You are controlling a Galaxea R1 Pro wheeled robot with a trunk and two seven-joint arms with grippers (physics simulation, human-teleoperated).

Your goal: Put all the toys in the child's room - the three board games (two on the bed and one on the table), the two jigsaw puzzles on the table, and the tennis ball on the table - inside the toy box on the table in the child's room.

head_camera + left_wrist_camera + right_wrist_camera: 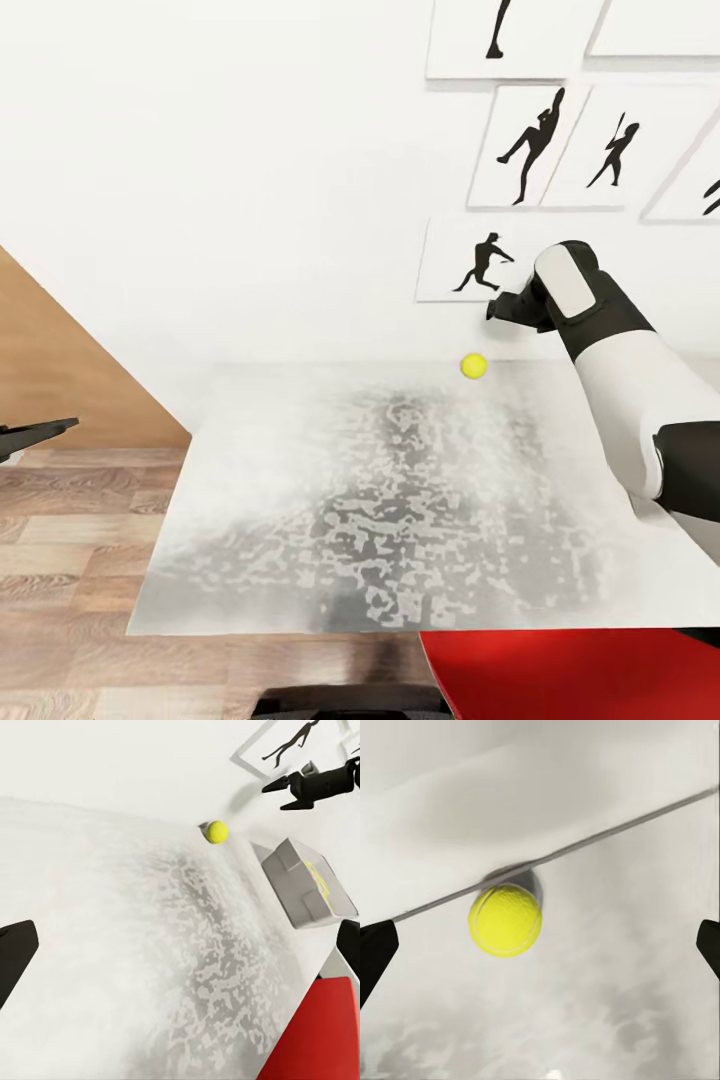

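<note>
Right gripper (279, 795) we see spread wide, empty, hovering just above and beyond the small yellow-green tennis ball (474, 366), not touching it. That ball sits near the far edge of the pale mottled white-grey table (300, 520), close to the white wall.

- The left gripper's fingers (40, 428) are cut off by the head view's edge; only one dark tip shows.
- The right arm hides the toy box (307, 881) in the head view.
- The red seat (570, 675) runs past the frame's bottom.
</note>
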